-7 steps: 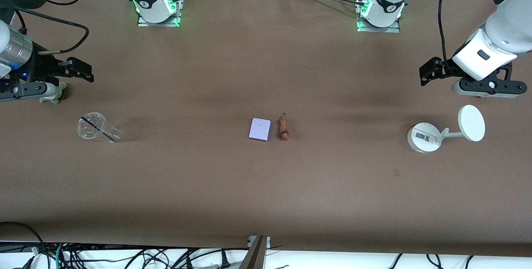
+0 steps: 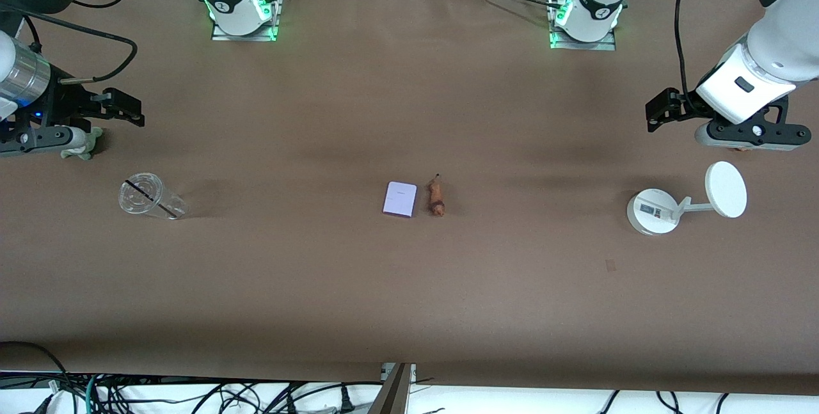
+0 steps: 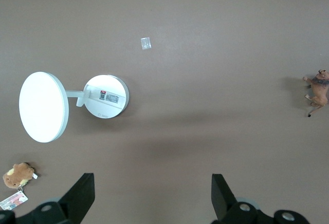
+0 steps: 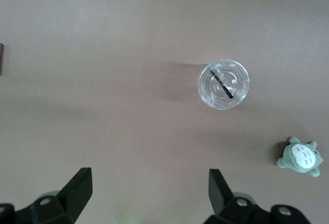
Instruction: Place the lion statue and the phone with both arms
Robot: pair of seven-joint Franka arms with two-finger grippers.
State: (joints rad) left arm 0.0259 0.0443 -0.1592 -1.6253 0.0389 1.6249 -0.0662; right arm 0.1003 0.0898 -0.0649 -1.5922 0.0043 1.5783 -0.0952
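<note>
The lavender phone lies flat at the table's middle. The reddish-brown lion statue lies beside it, toward the left arm's end, and also shows in the left wrist view. A sliver of the phone shows at the edge of the right wrist view. My left gripper hangs open and empty over the left arm's end of the table, its fingers wide apart in the left wrist view. My right gripper hangs open and empty over the right arm's end, as the right wrist view shows.
A white round-based stand with a disc lies below the left gripper. A brown tagged plush sits near it. A clear plastic cup and a green plush lie by the right gripper.
</note>
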